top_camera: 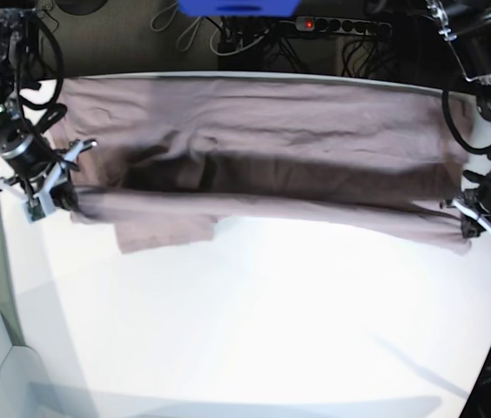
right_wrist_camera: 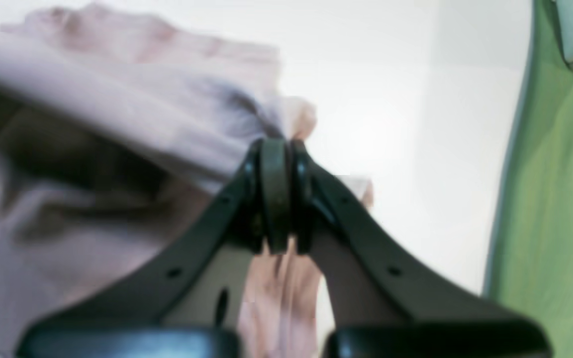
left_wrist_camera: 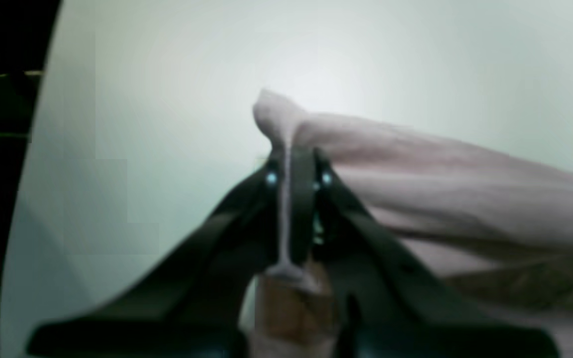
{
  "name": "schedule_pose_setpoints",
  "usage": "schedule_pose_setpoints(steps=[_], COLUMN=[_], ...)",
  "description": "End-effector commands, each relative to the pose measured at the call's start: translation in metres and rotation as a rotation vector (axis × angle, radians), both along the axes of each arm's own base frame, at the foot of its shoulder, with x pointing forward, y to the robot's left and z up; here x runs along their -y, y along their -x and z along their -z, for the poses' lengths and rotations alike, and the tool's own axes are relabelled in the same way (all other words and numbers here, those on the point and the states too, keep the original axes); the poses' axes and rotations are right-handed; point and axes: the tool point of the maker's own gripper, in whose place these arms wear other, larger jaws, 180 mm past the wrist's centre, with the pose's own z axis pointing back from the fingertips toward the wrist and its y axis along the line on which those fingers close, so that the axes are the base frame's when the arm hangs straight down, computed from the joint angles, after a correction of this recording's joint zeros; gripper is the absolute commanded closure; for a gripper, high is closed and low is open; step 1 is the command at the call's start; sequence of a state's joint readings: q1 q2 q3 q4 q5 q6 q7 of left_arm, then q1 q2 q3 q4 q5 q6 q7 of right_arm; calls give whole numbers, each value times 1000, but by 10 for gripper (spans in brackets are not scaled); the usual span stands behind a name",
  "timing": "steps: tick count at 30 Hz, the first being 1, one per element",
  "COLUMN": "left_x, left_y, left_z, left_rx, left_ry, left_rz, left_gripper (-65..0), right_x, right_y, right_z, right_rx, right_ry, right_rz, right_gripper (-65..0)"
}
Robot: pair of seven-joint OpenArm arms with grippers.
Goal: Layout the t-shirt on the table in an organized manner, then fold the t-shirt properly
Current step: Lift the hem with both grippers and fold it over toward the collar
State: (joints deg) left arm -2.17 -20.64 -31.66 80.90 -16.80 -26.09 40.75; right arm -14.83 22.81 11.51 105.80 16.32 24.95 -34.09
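The dusty mauve t-shirt [top_camera: 254, 131] lies spread across the far half of the white table [top_camera: 254, 322]. Its near edge is lifted as a taut band between both grippers, shading the cloth under it. My left gripper [top_camera: 470, 219], at the base view's right, is shut on a pinch of shirt cloth [left_wrist_camera: 286, 149]; the black fingers [left_wrist_camera: 271, 174] clamp it. My right gripper [top_camera: 64, 197], at the base view's left, is shut on the shirt's other end [right_wrist_camera: 286, 119]. A sleeve [top_camera: 167, 231] hangs below the band on the left.
A green surface [right_wrist_camera: 555, 199] lies beyond the table edge in the right wrist view. A power strip and cables [top_camera: 341, 26] sit behind the table's far edge. Bare white tabletop fills the near half [top_camera: 254, 348].
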Motion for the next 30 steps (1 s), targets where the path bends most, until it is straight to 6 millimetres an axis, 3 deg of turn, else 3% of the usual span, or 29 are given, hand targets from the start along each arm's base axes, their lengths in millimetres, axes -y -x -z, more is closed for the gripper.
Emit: schedule_pose_setpoints(steps=[1, 10, 15, 20, 30], left_x=[-8, -10, -4, 1, -1], left_y=[-3, 23, 36, 46, 64], left_z=[-16, 1, -4, -10, 9], left_rx=[47, 15, 14, 14, -48], left_ry=[-8, 46, 11, -21, -19], left_rz=[-5, -30, -2, 23, 18], left_gripper=[-3, -3, -3, -3, -3], right_x=[1, -1, 1, 9, 20], right_y=[-4, 24, 26, 31, 39], right_z=[-15, 7, 11, 28, 51], right_rx=[48, -34, -46, -90, -153], right_ry=[8, 8, 8, 0, -10], right_rz=[-13, -19, -12, 12, 45], right_gripper=[0, 0, 0, 0, 0])
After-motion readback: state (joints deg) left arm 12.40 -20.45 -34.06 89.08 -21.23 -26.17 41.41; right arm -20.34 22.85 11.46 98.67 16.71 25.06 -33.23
